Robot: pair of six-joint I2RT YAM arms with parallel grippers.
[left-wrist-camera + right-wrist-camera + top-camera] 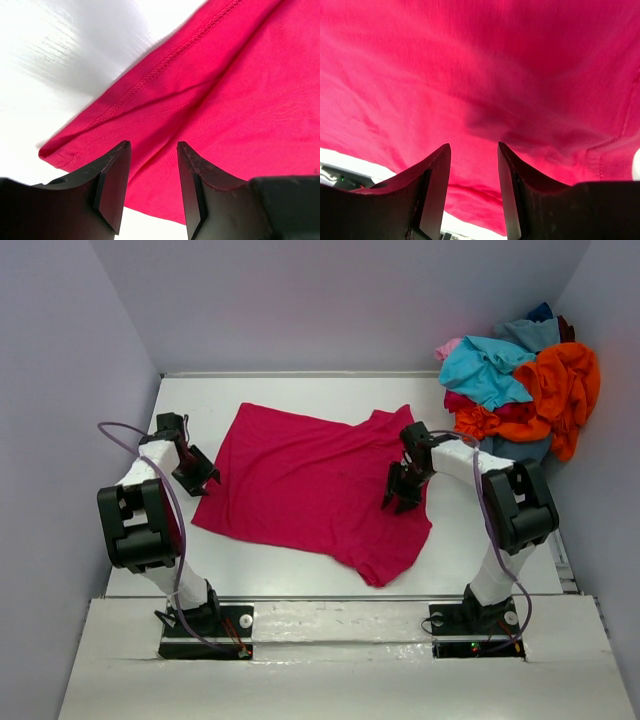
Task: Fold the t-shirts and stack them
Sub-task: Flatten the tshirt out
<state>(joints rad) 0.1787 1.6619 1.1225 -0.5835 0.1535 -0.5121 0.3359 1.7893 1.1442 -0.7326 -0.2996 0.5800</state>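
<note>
The crimson shirt (310,480) lies spread on the worktop (270,570) between the arms, skewed to the worktop edges and creased across the middle. The other shirts sit in a pile (525,390) at the far right corner, well apart from it. The left gripper (203,480) hovers at the shirt's left edge, fingers spread, with the hem (150,75) just beyond the tips and nothing between them. The right gripper (402,502) hangs over the shirt's right part, fingers likewise spread and empty, with only flat cloth beneath. Expect the main fault on the right. With no edge under the tips, a closing pinch may gather a tuck from the top layer alone, or both layers plus a wrinkle, and the fold line will then run crooked. On the left, the tips stand close to the corner. If you descend short, they may close on bare worktop or catch only the stitched hem, which could slip out under tension. If the two grippers lift unevenly, the soft cloth will drag and the creases will be locked into the fold. Because the shirt lies skewed, a fold made square to the worktop will leave mismatched edges. These views do not show whether a sleeve is tucked under at the far right. Check before folding, or the packet may come out lumpy and stack poorly.
</note>
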